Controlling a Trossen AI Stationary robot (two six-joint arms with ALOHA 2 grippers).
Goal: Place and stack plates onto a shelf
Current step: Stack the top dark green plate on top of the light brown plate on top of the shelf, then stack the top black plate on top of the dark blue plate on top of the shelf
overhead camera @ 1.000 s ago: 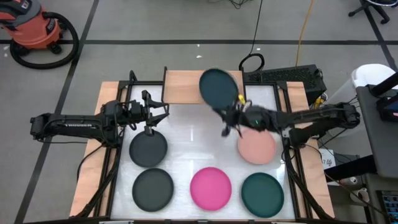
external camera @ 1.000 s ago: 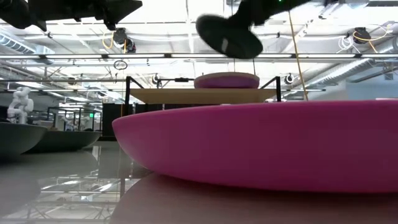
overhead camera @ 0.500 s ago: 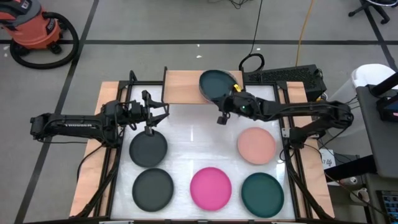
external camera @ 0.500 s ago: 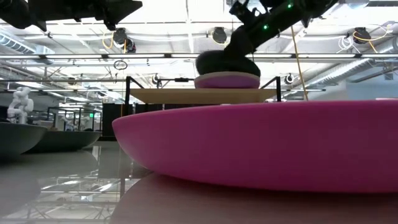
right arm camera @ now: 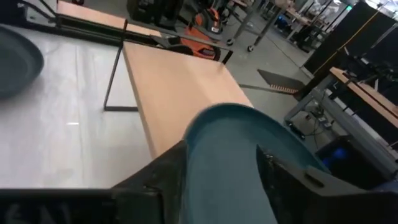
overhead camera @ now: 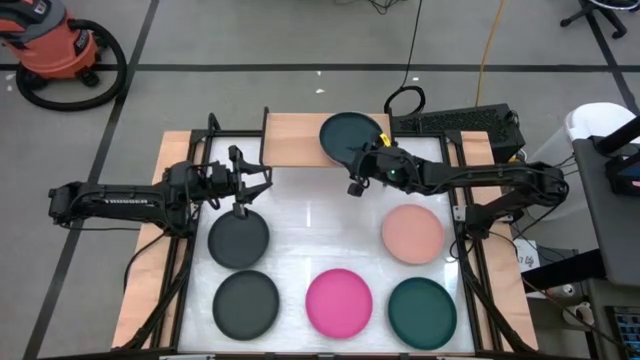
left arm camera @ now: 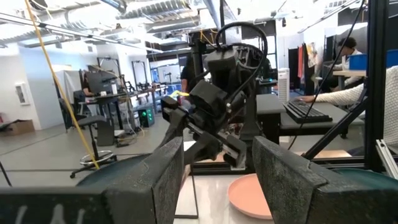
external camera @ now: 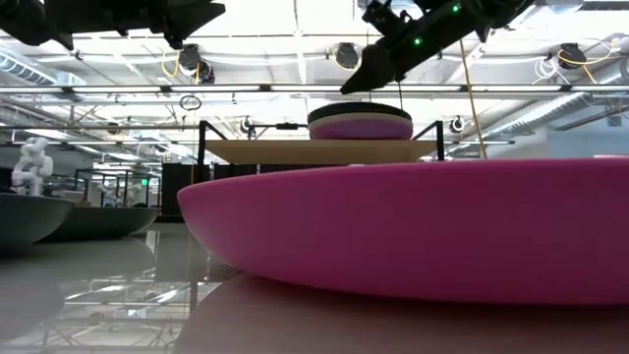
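Your right gripper (overhead camera: 357, 172) has its fingers spread apart, holding nothing, just off the near rim of the dark teal plate (overhead camera: 350, 136); in its wrist view that smooth, round plate (right arm camera: 249, 155) fills the gap between the dark fingers. The plate lies flat on a stack at the right end of the shelf (overhead camera: 295, 139), whose top is light wood. Only the low view shows you the layers under it: a beige plate (external camera: 360, 115), then a purple plate (external camera: 361, 129). Your left gripper (overhead camera: 243, 193), fingers parted and empty, hovers over bare table beyond a matte dark grey plate (overhead camera: 238, 240).
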